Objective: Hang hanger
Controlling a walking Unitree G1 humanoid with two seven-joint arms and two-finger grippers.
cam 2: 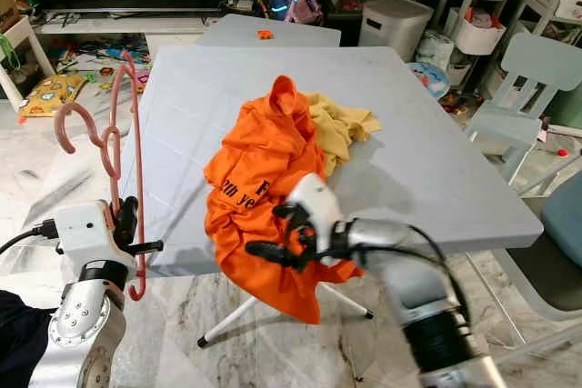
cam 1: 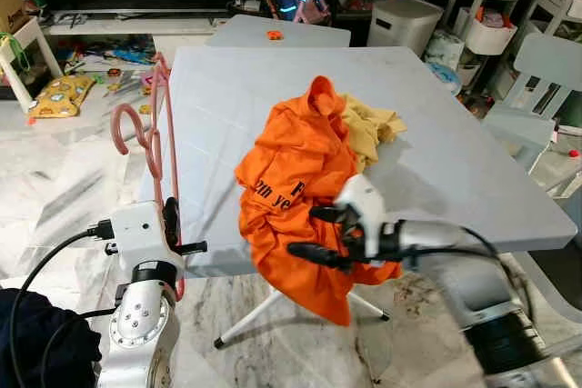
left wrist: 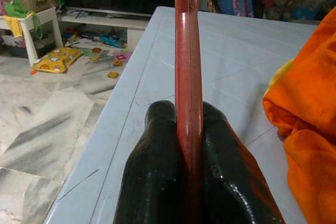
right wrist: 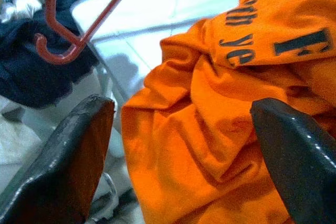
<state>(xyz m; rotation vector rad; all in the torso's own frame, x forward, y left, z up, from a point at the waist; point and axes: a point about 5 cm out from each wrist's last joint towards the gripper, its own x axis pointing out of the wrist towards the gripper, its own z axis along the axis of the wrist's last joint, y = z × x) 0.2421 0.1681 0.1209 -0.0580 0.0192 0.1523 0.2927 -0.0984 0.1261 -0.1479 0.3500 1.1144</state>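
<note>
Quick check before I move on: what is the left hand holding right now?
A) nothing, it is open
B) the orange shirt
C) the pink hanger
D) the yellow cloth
C: the left hand is shut on a bar of the pink hanger, which stands up beside the table's left edge, while the orange shirt lies on the table in front of the open right hand.

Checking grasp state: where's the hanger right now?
The pink hanger is clamped in the left gripper, held upright off the table's left edge, apart from the orange shirt.
</note>
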